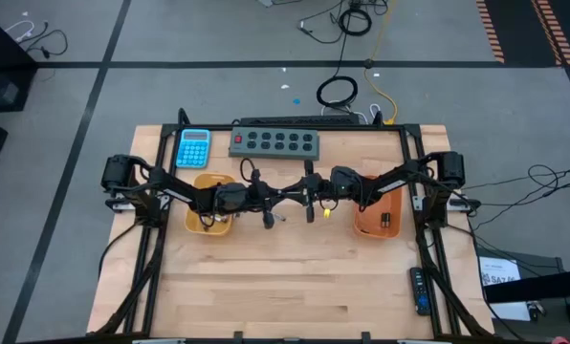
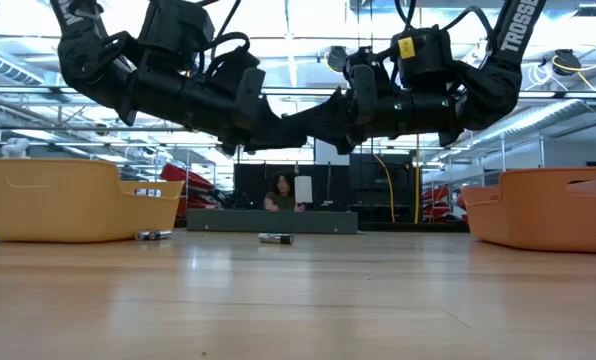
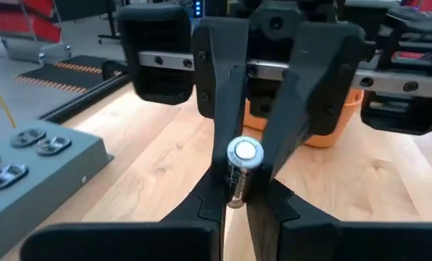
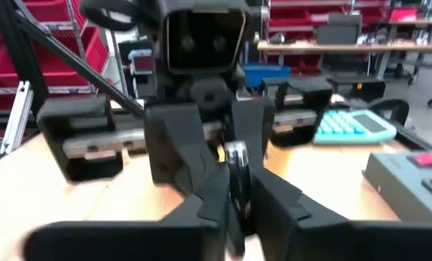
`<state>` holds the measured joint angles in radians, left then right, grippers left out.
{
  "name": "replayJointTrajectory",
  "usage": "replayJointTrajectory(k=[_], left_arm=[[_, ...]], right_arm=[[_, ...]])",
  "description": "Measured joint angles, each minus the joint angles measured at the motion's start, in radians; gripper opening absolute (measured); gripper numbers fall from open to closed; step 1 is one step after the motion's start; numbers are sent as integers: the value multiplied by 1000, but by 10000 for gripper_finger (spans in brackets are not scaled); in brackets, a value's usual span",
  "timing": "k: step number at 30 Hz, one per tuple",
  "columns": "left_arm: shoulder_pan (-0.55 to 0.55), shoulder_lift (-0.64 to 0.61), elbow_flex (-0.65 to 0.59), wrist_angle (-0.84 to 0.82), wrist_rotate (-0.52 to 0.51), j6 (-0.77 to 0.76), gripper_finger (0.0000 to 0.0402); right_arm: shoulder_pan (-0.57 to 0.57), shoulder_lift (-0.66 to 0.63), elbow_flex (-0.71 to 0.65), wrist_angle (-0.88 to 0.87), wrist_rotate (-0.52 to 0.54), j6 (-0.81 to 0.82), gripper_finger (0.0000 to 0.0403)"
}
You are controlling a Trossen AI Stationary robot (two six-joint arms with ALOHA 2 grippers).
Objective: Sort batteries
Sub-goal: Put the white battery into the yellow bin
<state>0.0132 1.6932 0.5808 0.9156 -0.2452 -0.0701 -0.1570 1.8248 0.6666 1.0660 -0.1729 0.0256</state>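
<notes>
**High view shows two grippers meeting over one cell**

Just out from the middle of the grey button strip (image 1: 275, 142), above bare table, the left gripper (image 3: 238, 190) and the right gripper (image 4: 234, 199) face each other tip to tip. Between them is one silvery battery (image 3: 242, 165). Both sets of fingers are drawn narrow around it, one pair on each end, which looks to me like a hand-over, so the cell can cross to the other arm's side.

A yellow tray (image 1: 197, 228) sits off one end of the strip and an orange tray (image 1: 361, 228) off the other, each within one arm's reach. Two loose cells (image 2: 276, 238) (image 2: 151, 235) lie on the table, unsorted.
</notes>
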Motion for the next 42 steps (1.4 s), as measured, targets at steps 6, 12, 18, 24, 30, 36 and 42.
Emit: replayJointTrajectory(k=[6, 12, 18, 24, 30, 36, 42], left_arm=[[0, -42, -21, -48, -17, -51, 35], [-15, -128, -19, -270, -18, -176, 35], [-70, -368, -19, -653, -50, -381, 35], [-93, -566, -19, -1117, 2, -722, 35], [-135, -630, -20, -1402, 8, -917, 59], [-141, -641, -20, -1456, 0, -934, 92], [-140, -640, -20, -1481, -11, -927, 111]], right_arm=[[-16, 1, -4, -30, -19, 22, 164], [-49, -29, -6, -202, -20, 22, 206], [-28, -21, -47, -258, -5, 55, 186], [-21, -21, -87, -99, 72, -25, 163], [-26, -23, -88, -130, 61, -57, 149], [-24, -23, -88, -139, 50, -71, 146], [-24, -23, -88, -146, 35, -67, 146]])
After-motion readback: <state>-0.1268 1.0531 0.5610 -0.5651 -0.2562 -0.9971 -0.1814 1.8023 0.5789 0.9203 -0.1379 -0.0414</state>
